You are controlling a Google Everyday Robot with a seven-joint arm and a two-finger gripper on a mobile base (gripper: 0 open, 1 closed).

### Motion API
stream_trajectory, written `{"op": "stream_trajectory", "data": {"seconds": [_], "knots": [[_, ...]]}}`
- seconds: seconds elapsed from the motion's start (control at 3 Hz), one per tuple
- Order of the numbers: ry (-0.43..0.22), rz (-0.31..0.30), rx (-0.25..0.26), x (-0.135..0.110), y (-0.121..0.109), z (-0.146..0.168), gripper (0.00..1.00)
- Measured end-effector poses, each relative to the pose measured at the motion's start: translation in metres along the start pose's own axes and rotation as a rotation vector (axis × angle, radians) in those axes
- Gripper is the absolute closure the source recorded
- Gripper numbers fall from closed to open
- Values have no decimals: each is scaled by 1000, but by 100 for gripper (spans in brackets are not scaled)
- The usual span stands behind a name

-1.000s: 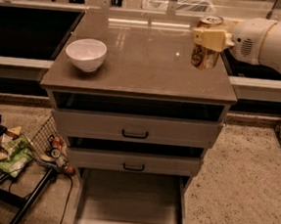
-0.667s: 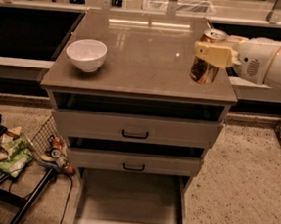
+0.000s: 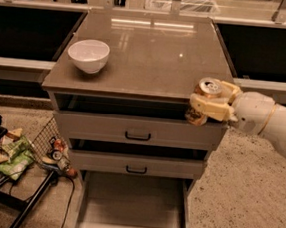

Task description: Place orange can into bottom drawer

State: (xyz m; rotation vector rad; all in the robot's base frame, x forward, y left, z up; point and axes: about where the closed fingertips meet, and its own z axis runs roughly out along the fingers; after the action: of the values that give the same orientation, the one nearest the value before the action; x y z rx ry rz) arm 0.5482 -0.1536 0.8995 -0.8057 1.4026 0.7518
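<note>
The orange can (image 3: pixel 205 92) has a silver top with a pull tab and is held tilted in my gripper (image 3: pixel 209 106). The gripper is shut on the can, its cream fingers (image 3: pixel 209 109) wrapped around the can's side. It hangs in the air in front of the cabinet's front right corner, a little higher than the cabinet top. The bottom drawer (image 3: pixel 133 205) is pulled open below, a wide shallow tray with a bare floor. My white arm (image 3: pixel 272 122) reaches in from the right.
A white bowl (image 3: pixel 88 55) stands on the brown cabinet top (image 3: pixel 153 52) at the left. Two upper drawers with black handles (image 3: pixel 138 135) are shut. A wire basket with snack bags (image 3: pixel 14 155) stands on the floor at the left.
My gripper has carried the can forward and down, from above the cabinet top's right side to in front of its front right corner.
</note>
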Motion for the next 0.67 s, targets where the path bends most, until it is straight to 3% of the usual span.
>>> {"op": "stream_trajectory", "data": {"seconds": [0.33, 0.67], "knots": [[29, -46, -60, 55, 11, -6, 100], [76, -42, -98, 105, 13, -12, 100]]}}
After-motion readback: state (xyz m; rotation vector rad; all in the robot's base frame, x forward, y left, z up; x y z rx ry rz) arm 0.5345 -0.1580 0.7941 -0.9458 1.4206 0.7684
